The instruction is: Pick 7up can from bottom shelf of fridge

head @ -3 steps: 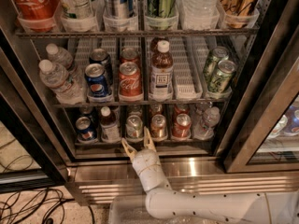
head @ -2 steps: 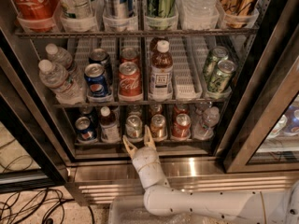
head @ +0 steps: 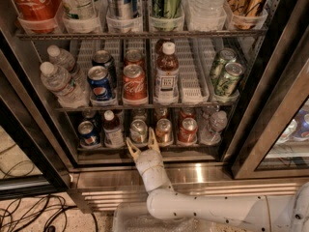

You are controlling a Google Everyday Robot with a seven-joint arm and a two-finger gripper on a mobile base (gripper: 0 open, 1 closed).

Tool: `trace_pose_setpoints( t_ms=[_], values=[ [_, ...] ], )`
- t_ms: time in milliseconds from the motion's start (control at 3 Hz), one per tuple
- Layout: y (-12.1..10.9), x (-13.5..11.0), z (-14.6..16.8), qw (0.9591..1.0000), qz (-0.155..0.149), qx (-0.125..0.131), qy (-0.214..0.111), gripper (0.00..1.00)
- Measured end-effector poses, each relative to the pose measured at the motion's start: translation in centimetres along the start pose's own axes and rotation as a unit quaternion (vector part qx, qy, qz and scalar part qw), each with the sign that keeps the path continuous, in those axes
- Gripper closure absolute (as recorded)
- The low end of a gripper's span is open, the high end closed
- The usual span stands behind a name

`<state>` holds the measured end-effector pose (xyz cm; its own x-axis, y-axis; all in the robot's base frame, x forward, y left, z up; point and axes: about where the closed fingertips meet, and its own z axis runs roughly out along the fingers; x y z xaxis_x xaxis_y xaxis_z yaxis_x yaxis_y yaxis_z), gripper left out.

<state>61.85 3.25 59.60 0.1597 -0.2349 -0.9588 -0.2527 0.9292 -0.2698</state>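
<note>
gripper (head: 143, 146) at front edge of bottom shelf (head: 99, 149), fingers spread wide, just before 7up can (head: 139, 130), gripping nothing.

White, tan-fingered pincer (head: 143, 146) before silvery 7up can (head: 138, 130) on dark bottom shelf (head: 99, 148)
</note>
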Motion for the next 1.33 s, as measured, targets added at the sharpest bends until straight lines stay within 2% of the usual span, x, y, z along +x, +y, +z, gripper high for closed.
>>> trace_pose_setpoints(
  t_ms=[1333],
  values=[
    [0.1,0.1,1.9,0.9996,0.028,0.005,0.001,0.36]
  ],
)
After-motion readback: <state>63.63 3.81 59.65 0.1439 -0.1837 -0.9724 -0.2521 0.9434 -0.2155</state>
